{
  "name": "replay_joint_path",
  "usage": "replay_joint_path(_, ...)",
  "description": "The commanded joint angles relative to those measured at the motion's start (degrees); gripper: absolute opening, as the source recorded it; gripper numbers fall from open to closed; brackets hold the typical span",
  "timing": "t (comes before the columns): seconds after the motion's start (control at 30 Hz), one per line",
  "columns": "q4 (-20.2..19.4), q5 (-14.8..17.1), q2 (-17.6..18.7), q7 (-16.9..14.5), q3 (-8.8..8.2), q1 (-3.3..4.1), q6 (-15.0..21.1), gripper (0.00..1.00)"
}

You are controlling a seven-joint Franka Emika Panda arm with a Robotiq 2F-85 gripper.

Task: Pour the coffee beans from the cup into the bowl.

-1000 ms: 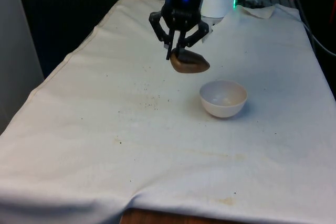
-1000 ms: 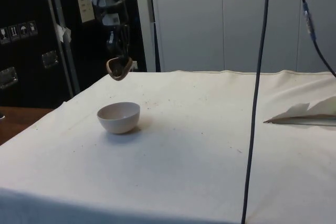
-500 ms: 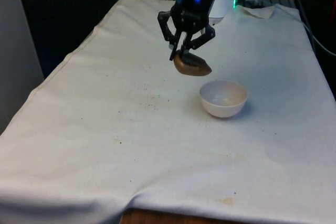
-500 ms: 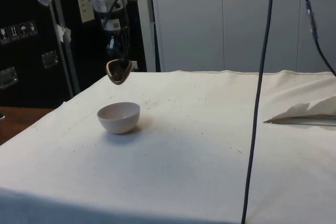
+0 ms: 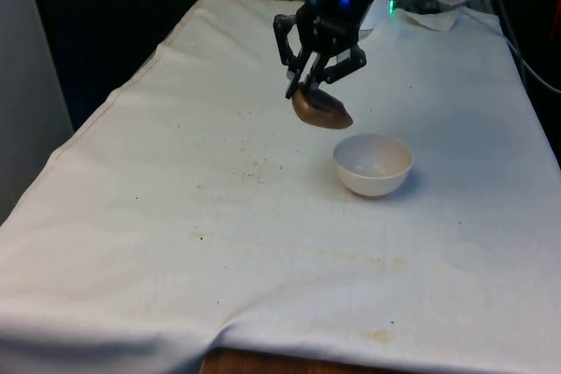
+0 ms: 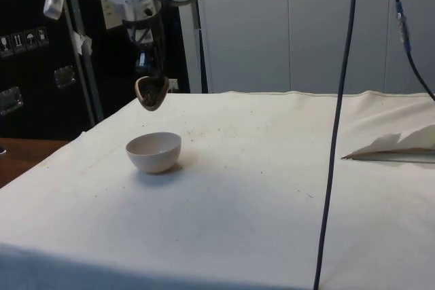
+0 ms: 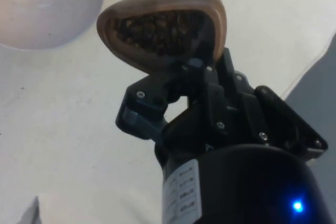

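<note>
claw gripping cup, above bowl

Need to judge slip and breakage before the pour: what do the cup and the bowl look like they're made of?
Cup: probably wood, matte brown with a thick rounded rim, beans inside. Bowl: smooth white, faintly glossy, likely ceramic, though plastic can't be excluded. The gripper grips the cup's rim.

The cup was a warm brown, paler tan along its rim, and the coffee beans inside it were dark brown, nearly black. The gripper was black. The bowl was plain white, perhaps faintly cream inside. The cloth was off-white, sprinkled with small dark specks and marked by a few pale yellowish stains near its front edge.
</note>
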Motion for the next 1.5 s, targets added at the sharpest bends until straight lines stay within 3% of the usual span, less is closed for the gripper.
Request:
replay_joint_path(0.0,-0.4,-1.6,-0.5,1.4,-0.11,0.52,-0.3,0.0)
replay_joint_path(0.07,-0.5,-2.7,-0.5,2.4,0.23,0.46,-0.6,0.0)
replay_joint_path(0.1,0.0,-1.9,-0.1,1.7,0.57,0.0,-0.6,0.0)
replay_joint_path(0.13,-0.5,-3.4,-0.5,3.0,0.4,0.52,-0.7,0.0)
replay_joint_path(0.23,-0.5,-5.8,-0.6,5.2,1.09,0.57,-1.4,0.0)
replay_joint_path(0.4,-0.9,-9.1,-0.9,8.2,2.06,0.57,-2.2,0.0)
replay_joint_path(0.43,-0.5,-8.3,-0.3,7.4,2.46,0.06,-2.2,0.0)
replay_joint_path(0.47,-0.6,-9.0,-0.5,8.2,2.69,0.06,-2.5,0.0)
replay_joint_path(0.5,-1.2,-10.4,-1.0,9.5,2.46,0.52,-2.5,0.0)
replay_joint_path(0.73,-3.0,-16.1,-1.9,15.4,4.07,0.52,-3.2,0.0)
replay_joint_path(0.77,-2.6,-15.6,-1.5,14.8,4.35,0.06,-3.2,0.0)
replay_joint_path(0.8,-3.3,-16.7,-2.1,16.0,4.24,0.52,-3.2,0.0)
replay_joint_path(1.03,-5.0,-20.9,-2.7,21.0,5.73,0.52,-3.9,0.0)
replay_joint_path(1.07,-4.5,-19.9,-2.2,19.9,5.9,0.06,-3.8,0.0)
replay_joint_path(1.1,-5.4,-22.2,-2.8,22.4,6.25,0.52,-4.2,0.0)
replay_joint_path(1.13,-5.6,-22.7,-2.8,23.1,6.47,0.52,-4.4,0.0)
replay_joint_path(1.33,-6.0,-26.5,-2.7,27.4,8.42,0.52,-6.6,0.0)
replay_joint_path(1.37,-5.7,-25.4,-2.4,26.1,8.25,0.06,-6.0,0.0)
replay_joint_path(1.4,-6.0,-26.5,-2.7,27.4,8.42,0.52,-6.6,0.0)
replay_joint_path(1.47,-5.9,-27.8,-2.6,28.8,9.4,0.52,-7.9,0.0)
